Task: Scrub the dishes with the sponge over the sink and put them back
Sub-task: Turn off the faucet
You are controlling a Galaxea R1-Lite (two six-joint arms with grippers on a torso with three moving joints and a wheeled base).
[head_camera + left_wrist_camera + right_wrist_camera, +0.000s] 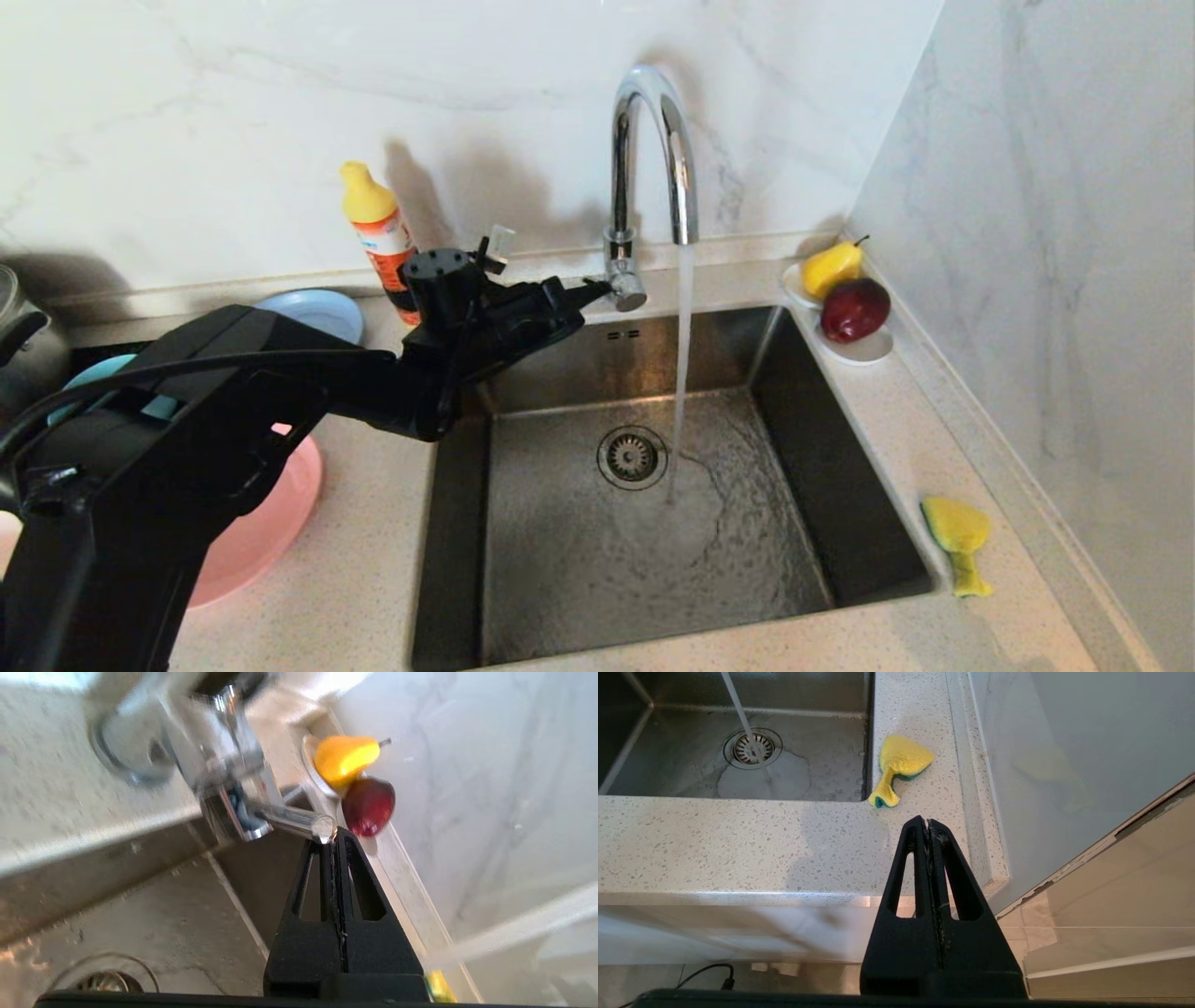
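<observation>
The sink has water running from the chrome faucet onto its floor beside the drain. My left gripper is shut and empty, its tip against the end of the faucet lever. The yellow-and-green sponge lies crumpled on the counter right of the sink, apart from both grippers. The dishes sit left of the sink, partly hidden by my left arm: a grey-blue plate, a teal bowl and a salmon-pink plate. My right gripper is shut, parked in front of the counter edge, short of the sponge.
An orange detergent bottle stands behind my left wrist against the wall. A small white dish with a pear and an apple sits at the sink's back right corner. Marble walls close in the back and right.
</observation>
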